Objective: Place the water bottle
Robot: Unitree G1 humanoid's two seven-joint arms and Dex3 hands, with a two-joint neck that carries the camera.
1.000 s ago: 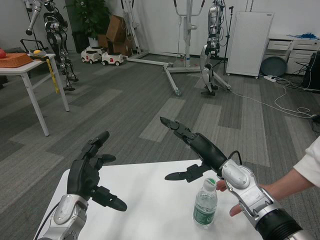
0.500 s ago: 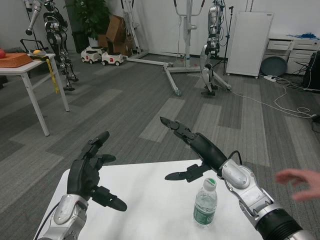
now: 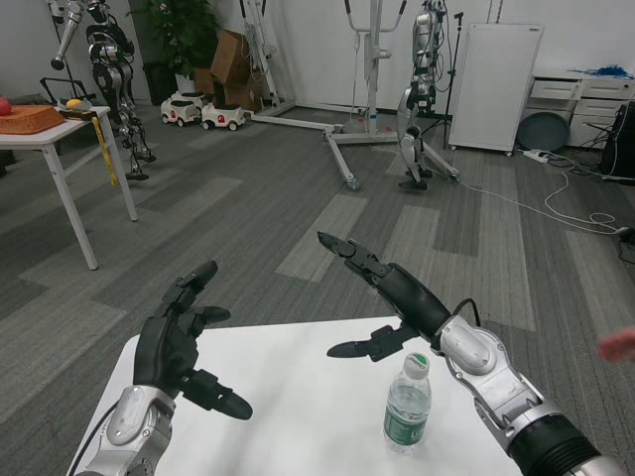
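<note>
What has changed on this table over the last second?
The person's hand let go of the water bottle and drew back to the right edge. The bottle stayed upright on the white table; the left hand and right hand stayed open above it.

At three o'clock you get only a blurred sliver of a person's hand point(image 3: 619, 344), cut by the edge; the clear plastic water bottle's green label point(image 3: 404, 416) is unreadable.

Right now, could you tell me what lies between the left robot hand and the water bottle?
Only bare white table, in the head view.
</note>
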